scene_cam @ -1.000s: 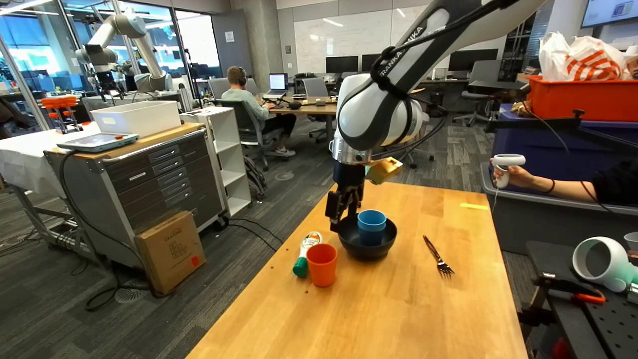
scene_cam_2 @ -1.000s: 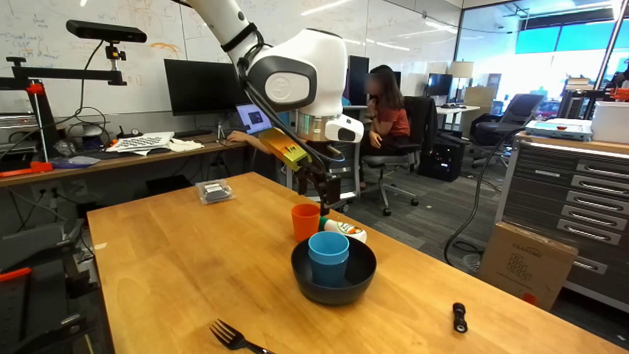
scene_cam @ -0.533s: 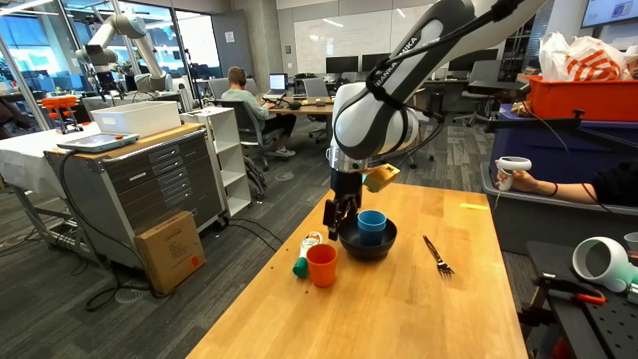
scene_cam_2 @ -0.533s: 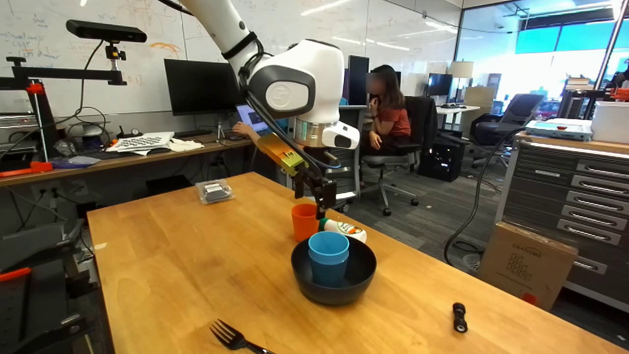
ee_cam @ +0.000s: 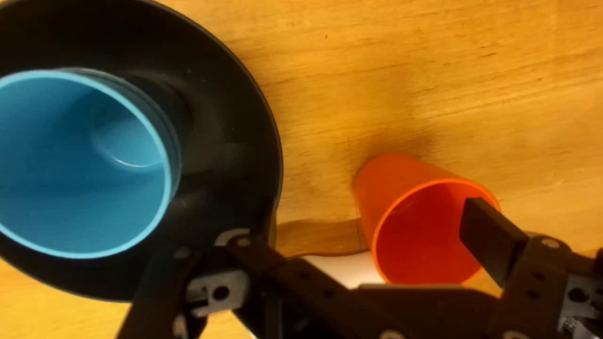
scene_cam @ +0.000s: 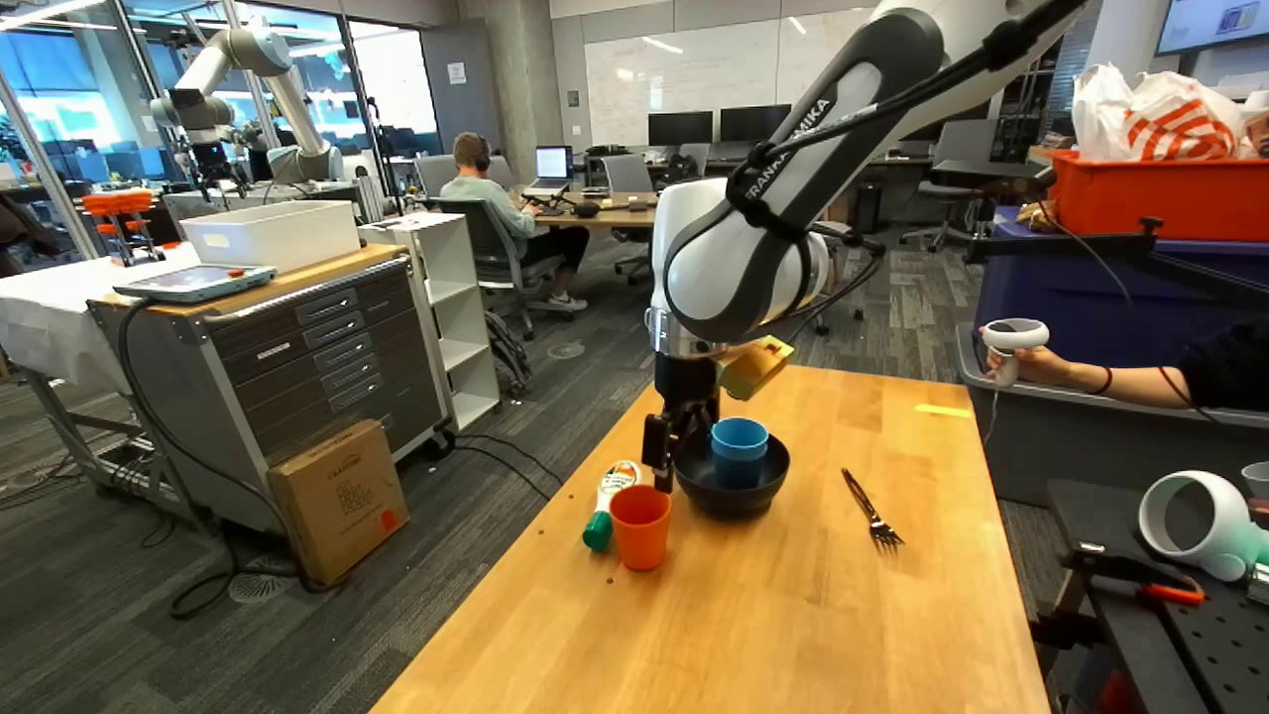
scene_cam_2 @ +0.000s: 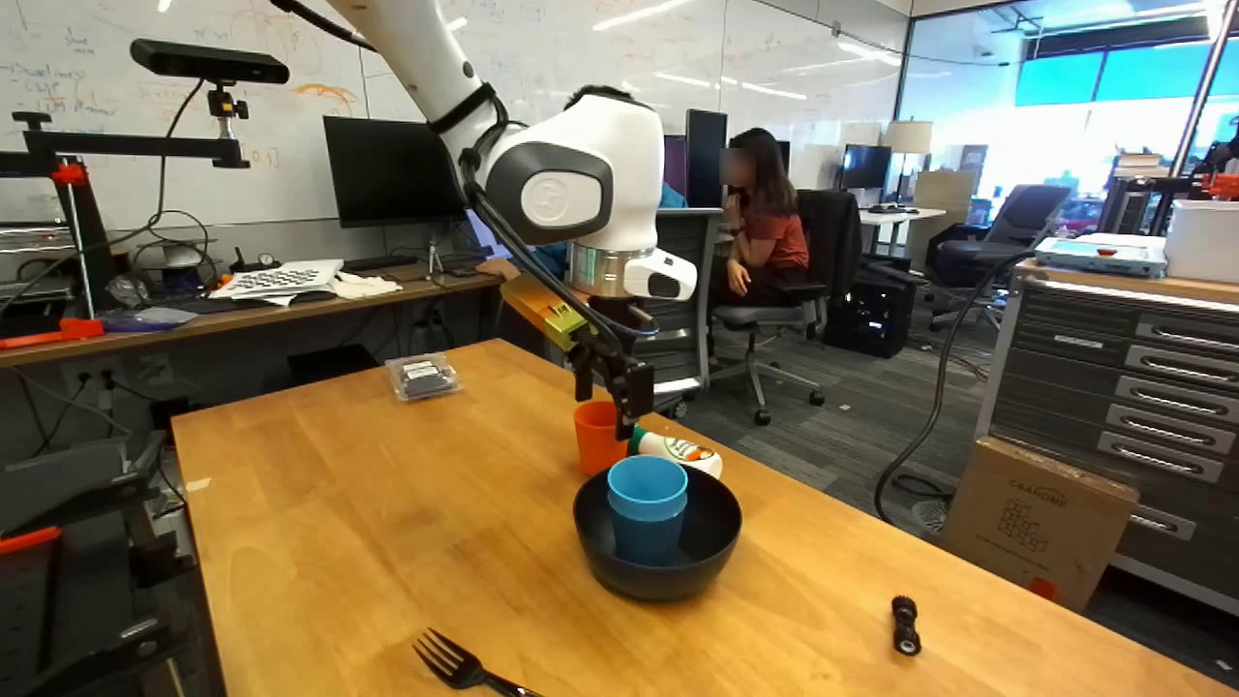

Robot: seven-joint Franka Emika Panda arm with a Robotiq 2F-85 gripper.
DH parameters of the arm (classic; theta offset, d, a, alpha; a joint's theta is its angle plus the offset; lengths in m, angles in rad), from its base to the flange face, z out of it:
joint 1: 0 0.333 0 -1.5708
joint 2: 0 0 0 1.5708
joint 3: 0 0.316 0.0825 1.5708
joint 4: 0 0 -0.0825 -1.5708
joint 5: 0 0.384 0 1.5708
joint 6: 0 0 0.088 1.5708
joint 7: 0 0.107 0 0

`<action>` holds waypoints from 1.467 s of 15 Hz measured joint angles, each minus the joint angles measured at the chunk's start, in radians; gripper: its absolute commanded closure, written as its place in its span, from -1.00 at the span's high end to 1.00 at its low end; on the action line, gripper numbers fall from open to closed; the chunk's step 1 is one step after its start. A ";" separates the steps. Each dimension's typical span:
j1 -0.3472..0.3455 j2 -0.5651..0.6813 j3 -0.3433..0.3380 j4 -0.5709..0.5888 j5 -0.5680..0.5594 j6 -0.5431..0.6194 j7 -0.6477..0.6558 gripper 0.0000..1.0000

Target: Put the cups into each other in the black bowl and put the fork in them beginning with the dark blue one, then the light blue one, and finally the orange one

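In an exterior view, we find bottle (scene_cam: 613, 486) lying on surface (scene_cam: 753, 615) | orange cup (scene_cam: 640, 531) upright, just beside bottle | fingers (scene_cam: 656, 441) spread, near orange cup | bowl (scene_cam: 734, 504) on surface, containing dark blue cup (scene_cam: 739, 474); we see light blue cup (scene_cam: 740, 437) nested inside it | fork (scene_cam: 873, 518) lying on surface, right of bowl and apart from it

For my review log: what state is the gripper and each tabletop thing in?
Gripper, open, holding nothing
Light blue cup, upright, empty
Dark blue cup, upright, light blue cup inside
Black bowl, upright, both blue cups inside
Orange cup, upright, outside the bowl
Fork, lying flat
Bottle, lying, green cap on
Plastic packet, lying, seal unclear
Small black object, lying
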State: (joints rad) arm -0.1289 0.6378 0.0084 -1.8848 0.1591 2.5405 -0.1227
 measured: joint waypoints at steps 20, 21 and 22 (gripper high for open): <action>0.025 0.039 -0.033 0.025 -0.014 0.007 0.219 1.00; 0.026 0.040 -0.033 0.025 -0.010 0.012 0.232 1.00; 0.027 0.041 -0.033 0.025 -0.008 0.019 0.243 1.00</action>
State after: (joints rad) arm -0.1020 0.6791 -0.0248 -1.8594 0.1516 2.5597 0.1207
